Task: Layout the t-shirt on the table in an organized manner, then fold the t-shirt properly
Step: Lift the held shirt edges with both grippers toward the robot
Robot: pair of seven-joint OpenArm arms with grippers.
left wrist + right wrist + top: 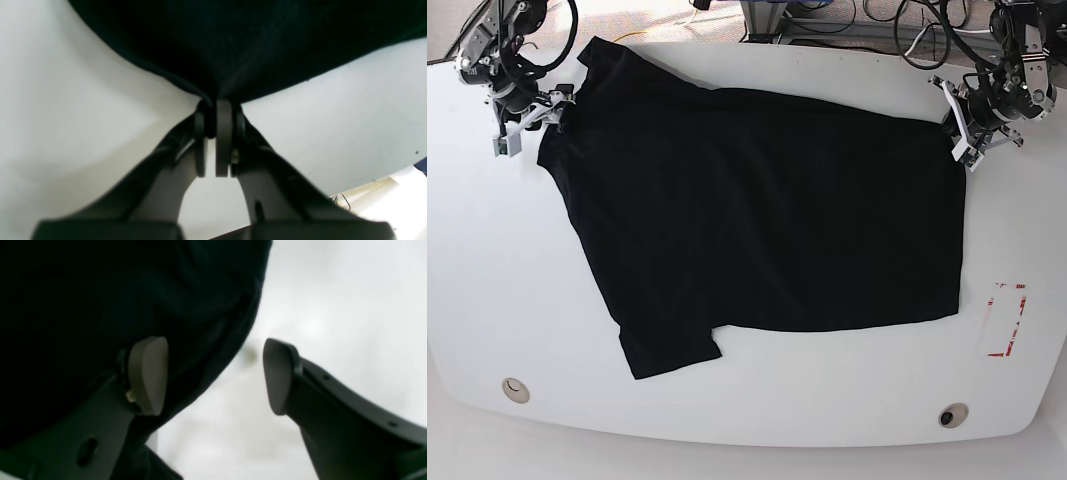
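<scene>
Your left tool (217, 133) is pinched on a corner of the t-shirt (757, 220), which lies spread flat on the surface (727, 420) with its long axis running across between both arms, while your right tool (215, 376) hovers spread at the shirt's opposite edge, wrist angled low.

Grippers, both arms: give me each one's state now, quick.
Left gripper: closed, fingers pinching the edge of the t-shirt.
Right gripper: open, holding nothing, one finger over the t-shirt.
</scene>
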